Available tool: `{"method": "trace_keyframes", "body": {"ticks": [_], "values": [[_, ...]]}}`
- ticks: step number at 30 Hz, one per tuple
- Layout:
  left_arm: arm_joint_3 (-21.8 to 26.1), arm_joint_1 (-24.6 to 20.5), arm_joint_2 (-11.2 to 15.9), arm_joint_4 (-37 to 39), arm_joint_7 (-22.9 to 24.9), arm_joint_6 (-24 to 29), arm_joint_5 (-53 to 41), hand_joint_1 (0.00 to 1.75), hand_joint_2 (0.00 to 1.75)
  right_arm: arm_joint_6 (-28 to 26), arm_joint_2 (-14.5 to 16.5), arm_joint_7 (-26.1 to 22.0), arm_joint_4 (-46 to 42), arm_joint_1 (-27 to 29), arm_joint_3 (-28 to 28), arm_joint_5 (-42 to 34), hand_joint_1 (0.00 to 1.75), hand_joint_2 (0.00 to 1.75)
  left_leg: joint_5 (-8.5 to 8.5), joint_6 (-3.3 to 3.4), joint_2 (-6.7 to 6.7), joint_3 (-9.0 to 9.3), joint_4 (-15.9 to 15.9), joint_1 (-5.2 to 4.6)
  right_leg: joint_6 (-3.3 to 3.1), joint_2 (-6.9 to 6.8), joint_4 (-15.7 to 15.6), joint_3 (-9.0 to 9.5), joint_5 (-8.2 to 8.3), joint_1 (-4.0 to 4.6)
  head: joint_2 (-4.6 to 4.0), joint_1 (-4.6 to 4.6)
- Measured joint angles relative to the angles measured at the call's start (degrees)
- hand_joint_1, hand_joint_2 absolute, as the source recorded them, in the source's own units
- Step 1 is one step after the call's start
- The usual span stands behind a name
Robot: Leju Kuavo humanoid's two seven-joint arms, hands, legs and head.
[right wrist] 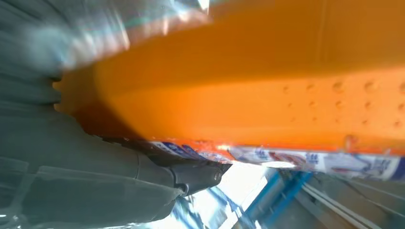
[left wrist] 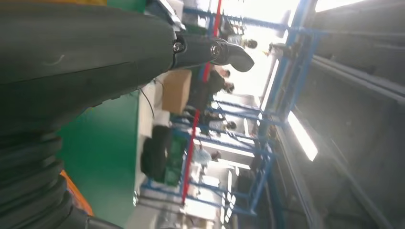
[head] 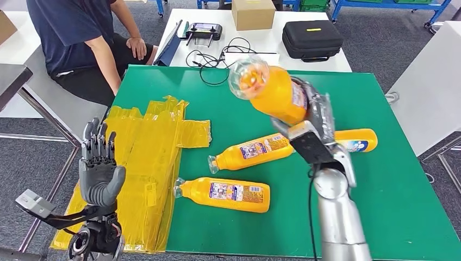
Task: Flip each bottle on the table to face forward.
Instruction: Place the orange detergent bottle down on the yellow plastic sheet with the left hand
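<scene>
While the right hand (head: 315,117) has one bottle (head: 272,89) hoisted well above the green table (head: 380,179), fingers wrapped around its lower body, the clear cap end tilts up and away toward the far edge, which looks to me like a mid-air turn, lifted clear so it can rotate without dragging on the mat. Up close from the right wrist, orange bottle wall (right wrist: 267,95) presses right against the palm, label strip along one edge, so that grasp looks firm. Over on the other side, the left hand (head: 98,168) is raised beside the table, fingers straight up and apart, holding nothing; I'd say it's on the move. Count with me: four bottles in all, one in the air, three lying on their sides. Near bottle (head: 225,193) shows its label up, middle bottle (head: 253,152) angles toward the arm, far bottle (head: 359,141) peeks out behind the wrist. One heap of yellow film (head: 147,157) covers the table's left part. One person (head: 81,38) sits behind it
</scene>
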Motion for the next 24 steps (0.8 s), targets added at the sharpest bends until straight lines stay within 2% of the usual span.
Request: {"method": "trace_keyframes", "body": {"ticks": [4, 9, 17, 24], "values": [[-3.7, -3.8, 0.0, 2.8, 0.5, -1.5, 1.8, 0.0, 1.75, -3.8, 3.0, 0.4, 12.8, -5.0, 5.6, -3.8, 1.75, 1.75, 0.03, -0.03, -0.04, -0.03, 0.0, 0.01, 0.0, -0.03, 0.0, -0.01, 0.0, 0.0, -0.01, 0.0], [-6.9, -6.8, 0.1, 5.4, 0.9, -1.3, 3.3, 0.0, 1.75, -4.1, 6.5, 2.4, 20.7, -7.9, 11.5, -3.8, 1.75, 1.75, 0.03, -0.03, -0.04, -0.14, 0.0, 0.0, 0.0, -0.03, 0.0, -0.13, 0.0, -0.01, -0.01, 0.01], [-8.4, -8.7, 0.3, 7.4, 1.0, -0.6, 4.1, 0.0, 1.75, -4.1, 9.3, 5.1, 23.7, -8.7, 18.8, -3.4, 1.75, 1.75, 0.02, -0.03, -0.04, -0.22, 0.0, 0.0, 0.0, -0.03, 0.0, -0.23, -0.01, -0.03, -0.01, 0.01], [-8.7, -9.0, 0.4, 8.4, 1.0, -0.5, 4.1, 0.0, 1.75, -4.1, 9.6, 5.3, 24.6, -8.7, 21.1, -3.4, 1.75, 1.75, 0.03, -0.03, -0.04, -0.22, 0.0, -0.01, 0.0, -0.03, 0.0, -0.22, 0.0, -0.04, -0.01, 0.02]]}}
